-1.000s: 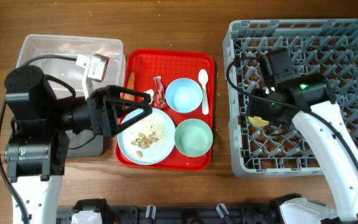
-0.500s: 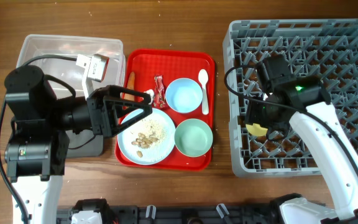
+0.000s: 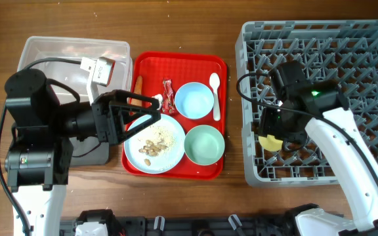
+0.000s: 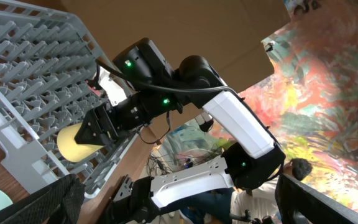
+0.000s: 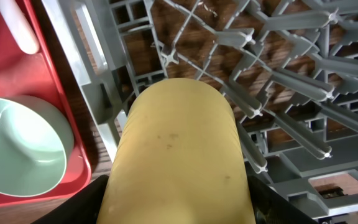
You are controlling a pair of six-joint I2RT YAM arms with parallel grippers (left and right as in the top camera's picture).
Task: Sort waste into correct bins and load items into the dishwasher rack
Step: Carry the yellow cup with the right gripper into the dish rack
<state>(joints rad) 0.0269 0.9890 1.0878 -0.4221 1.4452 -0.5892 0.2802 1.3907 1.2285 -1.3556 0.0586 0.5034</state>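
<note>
Right gripper [image 3: 273, 131] has carried the yellow cup [image 3: 270, 142] closer to the front-left corner of the rack [image 3: 373, 39] than a second ago, and lower among the pegs. Its fingers are clamped on the cup, which is upside down in the grip, not yet let go. Left gripper [image 3: 151, 109] has not budged, fingers spread and empty over the plate [image 3: 169, 152] on the red tray [image 3: 182, 62]. Cup looks nearly loaded; everything on the tray is left to do.

The wooden counter [image 3: 233, 40] bears the grey rack [image 3: 373, 39] under the right end effector [image 3: 272, 139]; the red tray [image 3: 176, 56] and clear tub [image 3: 58, 49] lie to its left.
</note>
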